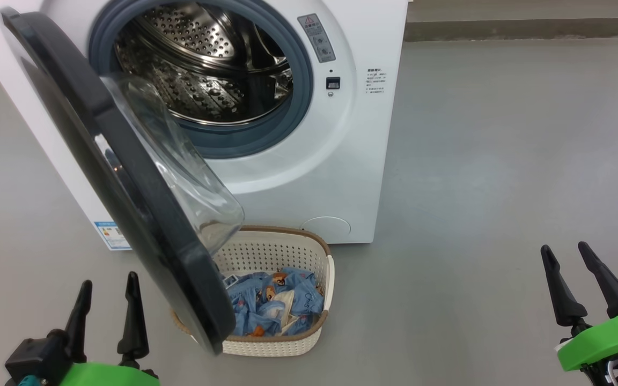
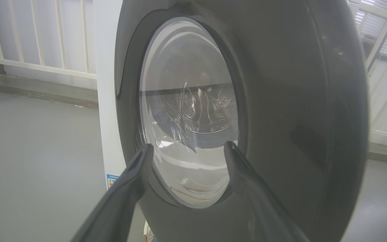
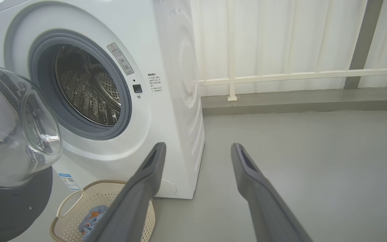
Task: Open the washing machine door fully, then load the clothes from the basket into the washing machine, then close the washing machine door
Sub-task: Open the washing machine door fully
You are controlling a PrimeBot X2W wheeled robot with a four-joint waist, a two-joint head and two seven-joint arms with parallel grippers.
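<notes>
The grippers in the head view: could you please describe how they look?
The left gripper and the right gripper each have two long, tapered black fingers rising from a bright green mount. A black block with a small teal part sits beside the left mount.

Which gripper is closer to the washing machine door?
Left. The left gripper sits just left of the washing machine door; the right gripper is far to its right, beyond the basket.
</notes>
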